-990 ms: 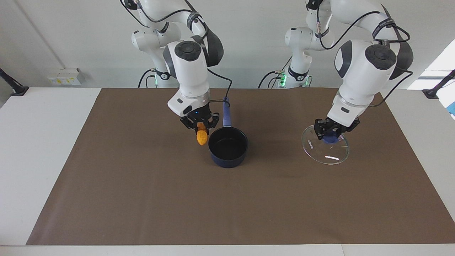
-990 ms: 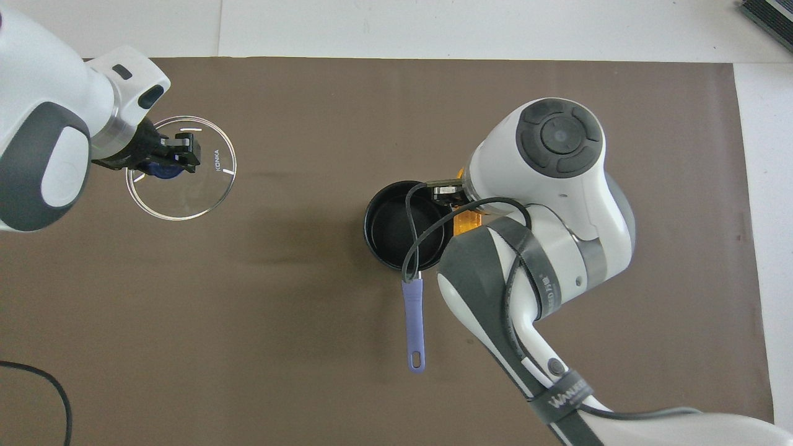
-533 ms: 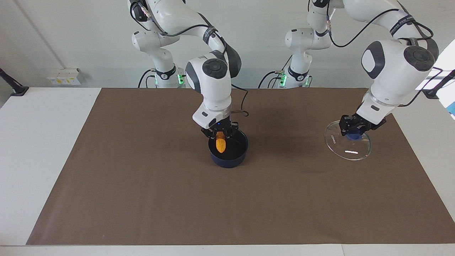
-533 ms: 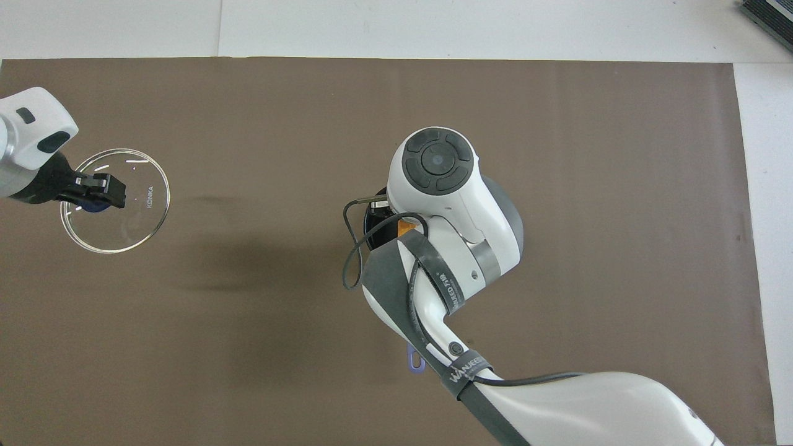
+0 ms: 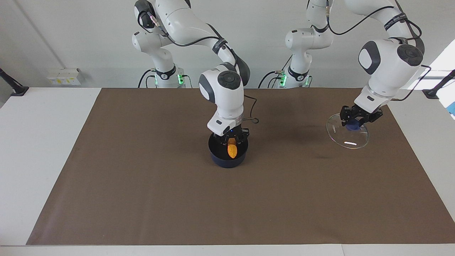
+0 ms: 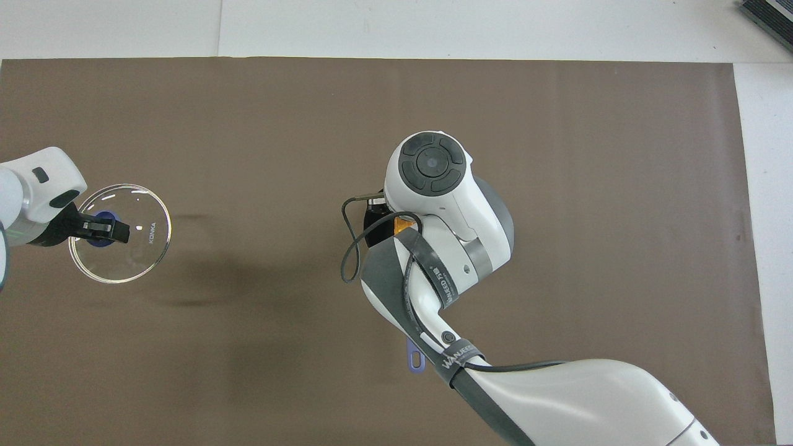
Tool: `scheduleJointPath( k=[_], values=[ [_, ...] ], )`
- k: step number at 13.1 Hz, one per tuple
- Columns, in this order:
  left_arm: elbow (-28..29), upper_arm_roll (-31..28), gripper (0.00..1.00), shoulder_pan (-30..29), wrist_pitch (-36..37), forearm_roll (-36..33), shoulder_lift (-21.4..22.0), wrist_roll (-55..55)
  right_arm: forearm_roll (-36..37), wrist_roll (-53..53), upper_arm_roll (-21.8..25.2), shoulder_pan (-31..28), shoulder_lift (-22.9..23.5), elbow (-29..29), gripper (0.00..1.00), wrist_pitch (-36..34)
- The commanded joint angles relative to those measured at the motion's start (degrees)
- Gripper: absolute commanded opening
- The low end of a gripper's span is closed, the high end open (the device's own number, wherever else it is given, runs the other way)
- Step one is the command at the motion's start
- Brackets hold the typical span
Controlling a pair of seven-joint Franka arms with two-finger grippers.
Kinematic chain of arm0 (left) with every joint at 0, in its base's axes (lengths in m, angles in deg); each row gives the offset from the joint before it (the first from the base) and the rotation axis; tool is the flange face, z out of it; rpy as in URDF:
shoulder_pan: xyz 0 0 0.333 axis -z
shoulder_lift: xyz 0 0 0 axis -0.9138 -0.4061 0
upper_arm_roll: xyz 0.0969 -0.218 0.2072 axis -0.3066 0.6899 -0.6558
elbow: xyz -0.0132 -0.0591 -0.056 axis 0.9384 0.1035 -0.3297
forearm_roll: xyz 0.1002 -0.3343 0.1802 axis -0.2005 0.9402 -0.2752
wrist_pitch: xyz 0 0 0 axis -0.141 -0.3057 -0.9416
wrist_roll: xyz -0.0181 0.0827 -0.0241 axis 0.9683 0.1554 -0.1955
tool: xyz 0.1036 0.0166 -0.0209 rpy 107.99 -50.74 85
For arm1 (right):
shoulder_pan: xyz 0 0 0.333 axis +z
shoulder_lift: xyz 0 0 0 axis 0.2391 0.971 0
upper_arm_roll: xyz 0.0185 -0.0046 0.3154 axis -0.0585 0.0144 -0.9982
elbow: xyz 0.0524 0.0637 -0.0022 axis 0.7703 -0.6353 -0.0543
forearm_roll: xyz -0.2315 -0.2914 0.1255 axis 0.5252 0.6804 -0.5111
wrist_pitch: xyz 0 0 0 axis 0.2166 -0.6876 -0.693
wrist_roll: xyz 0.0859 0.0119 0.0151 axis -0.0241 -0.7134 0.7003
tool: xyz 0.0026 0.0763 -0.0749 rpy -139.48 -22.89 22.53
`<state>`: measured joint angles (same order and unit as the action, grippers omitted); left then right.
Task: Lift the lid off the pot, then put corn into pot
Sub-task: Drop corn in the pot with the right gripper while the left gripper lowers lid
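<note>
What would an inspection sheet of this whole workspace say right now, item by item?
Surface: brown mat over a white table.
Pot: open, mid-mat.
Corn: hanging tip-down inside the pot's mouth, held.
Lid: tilted, held up by its blue knob above the mat, toward the left arm's end.
Clutter: nothing seen.
Right gripper: over the pot, shut on the corn.
Left gripper: shut on the lid's knob.
Cables: black cable loops off the right arm's wrist above the pot.
Surroundings: white wall, socket box, dark object at the table's corner.
</note>
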<state>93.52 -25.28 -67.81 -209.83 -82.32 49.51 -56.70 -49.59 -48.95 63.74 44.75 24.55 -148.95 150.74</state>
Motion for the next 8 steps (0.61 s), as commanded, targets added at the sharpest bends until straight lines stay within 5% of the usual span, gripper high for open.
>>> scheduleJointPath(
  k=[1, 8],
  values=[
    [2.6, 0.2, 0.00, -0.2, -4.1, 0.8, -0.9, 1.2, 0.2, 0.5, -0.3, -0.1, 0.4, -0.9, 0.00, 2.5],
    [7.7, 0.2, 0.00, -0.1, -13.9, 0.8, -5.0, 3.5, 0.2, 0.6, -0.3, -0.4, 0.3, -3.3, 0.00, 3.5]
  ],
)
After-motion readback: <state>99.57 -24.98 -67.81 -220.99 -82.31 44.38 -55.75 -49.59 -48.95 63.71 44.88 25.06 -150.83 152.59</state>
